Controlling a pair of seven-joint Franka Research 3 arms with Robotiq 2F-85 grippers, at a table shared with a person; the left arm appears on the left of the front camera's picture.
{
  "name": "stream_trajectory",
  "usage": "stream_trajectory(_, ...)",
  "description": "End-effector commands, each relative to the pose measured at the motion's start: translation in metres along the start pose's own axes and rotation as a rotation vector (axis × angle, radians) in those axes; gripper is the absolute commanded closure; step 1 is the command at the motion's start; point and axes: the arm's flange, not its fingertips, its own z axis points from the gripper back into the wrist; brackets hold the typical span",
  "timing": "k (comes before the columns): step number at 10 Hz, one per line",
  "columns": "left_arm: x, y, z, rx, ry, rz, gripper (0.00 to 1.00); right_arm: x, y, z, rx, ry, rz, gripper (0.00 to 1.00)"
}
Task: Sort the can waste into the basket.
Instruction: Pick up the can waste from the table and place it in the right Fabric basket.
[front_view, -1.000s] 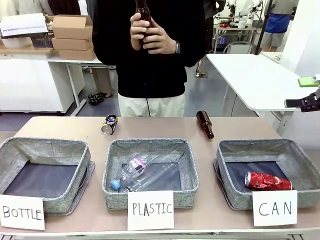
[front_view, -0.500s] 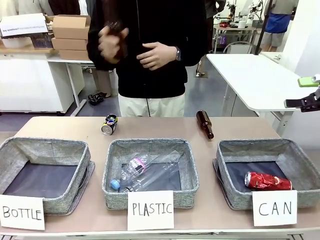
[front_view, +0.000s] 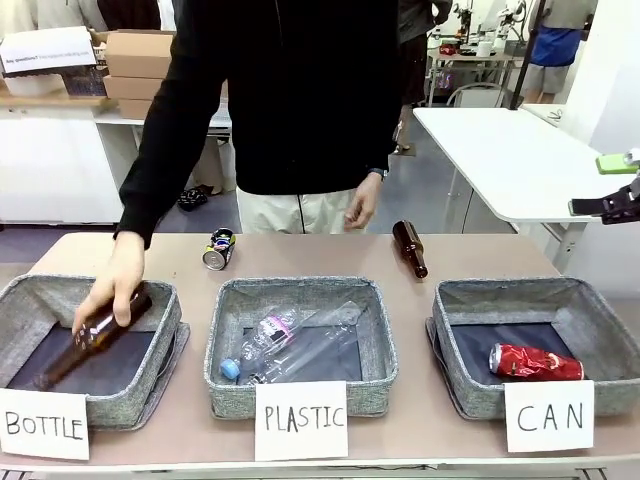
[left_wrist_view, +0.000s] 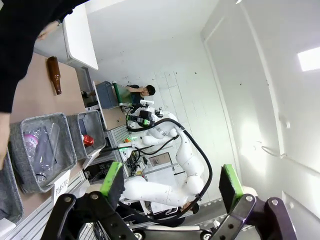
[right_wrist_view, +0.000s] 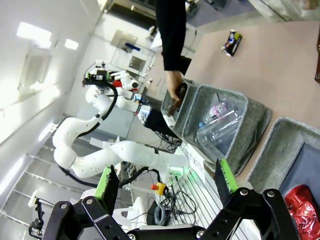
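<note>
1. Desk (front_view: 300, 262): tan top, carrying every item below.
2. Person (front_view: 290, 100): dark top, light trousers, at the far edge, leaning toward the left.
3. Grey woven baskets, three in a near row: BOTTLE basket (front_view: 132, 402) left, PLASTIC basket (front_view: 300, 290) middle, CAN basket (front_view: 520, 288) right. All have dark inner bases.
4. Left claw (left_wrist_view: 170, 180): green-padded fingers spread wide, nothing between them, held up off the desk.
5. Right claw (right_wrist_view: 166, 180): likewise spread wide and empty, raised beyond the right end of the desk.
6. White handwritten cards, one propped at each basket's near wall: "BOTTLE" card (front_view: 42, 425), "PLASTIC" card (front_view: 300, 420), "CAN" card (front_view: 549, 416).
7. Clear plastic bottle (front_view: 290, 340): lying diagonally inside the PLASTIC basket.
8. Brown glass bottle, held (front_view: 95, 340): tilted, neck down, inside the BOTTLE basket, gripped by the person's gripping hand (front_view: 115, 290). The free hand (front_view: 362, 205) hangs over the far edge.
9. Brown glass bottle, loose (front_view: 410, 249): on its side on the desk, far of the CAN basket.
10. Red can (front_view: 535, 362): dented, on its side on the base of the CAN basket.
11. Black can (front_view: 218, 249): blue-green print, silver top facing near, on its side on the desk, far of the gap between the BOTTLE and PLASTIC baskets.
</note>
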Motion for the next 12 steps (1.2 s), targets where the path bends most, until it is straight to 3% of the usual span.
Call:
stream_trajectory(1,0.0002,-0.0014,-0.0009,0.0,-0.014,-0.008,0.0,-0.0001,0.0014,0.0012,0.002,0.008,0.017,0.0)
stream_trajectory(12,0.0,0.0,0.0,0.0,0.0,0.0,0.0,-0.0001,0.0014,0.0012,0.002,0.008,0.017,0.0)
